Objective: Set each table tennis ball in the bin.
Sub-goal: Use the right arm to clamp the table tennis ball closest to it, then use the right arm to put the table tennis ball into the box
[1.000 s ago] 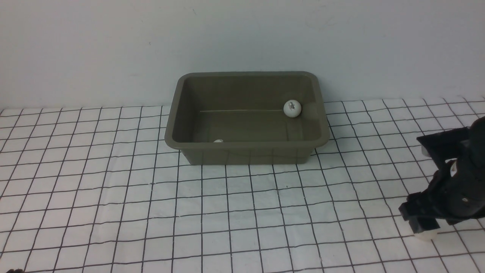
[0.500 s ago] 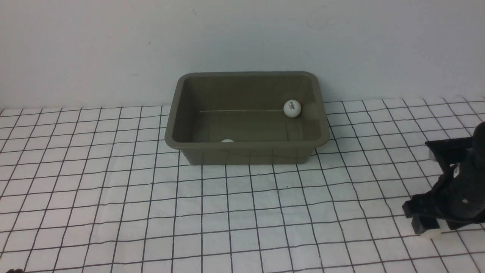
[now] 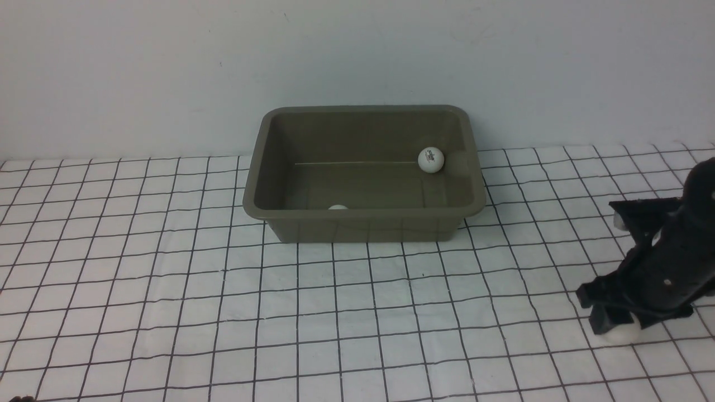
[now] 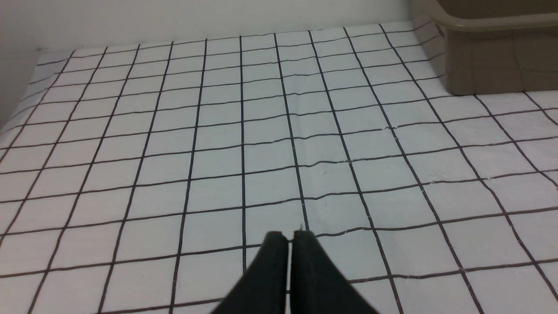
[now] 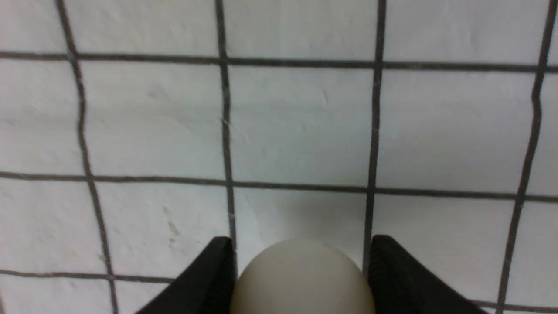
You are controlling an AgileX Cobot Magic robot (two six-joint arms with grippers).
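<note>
Your right hand (image 5: 301, 279) sat low on the worktop (image 3: 167, 312) with a table tennis ball (image 5: 302, 279) between its two dark fingers (image 5: 209, 279). In the right wrist view both fingers lay right against the ball's sides, so I judged the hand to be closing on it; whether the grip was firm yet, the pictures did not settle. In the front view the ball showed as a pale bulge under the hand's tip, apparently on the gridded cloth.

The risk from there: the ball was smooth and round, and a pinch that landed off its middle could squirt it out forward or sideways, and it would roll freely on the cloth. A lift begun before the fingers had settled would cause the same loss.

Well away from that hand, ahead and toward your left side, stood the bin (image 3: 251, 206), with one ball (image 3: 430, 159) at its far wall and another (image 3: 337, 207) just peeking over its near rim. Other balls were not in view.

Your left hand (image 4: 290, 237) hung clenched and empty above bare cloth, the bin ahead of it.
</note>
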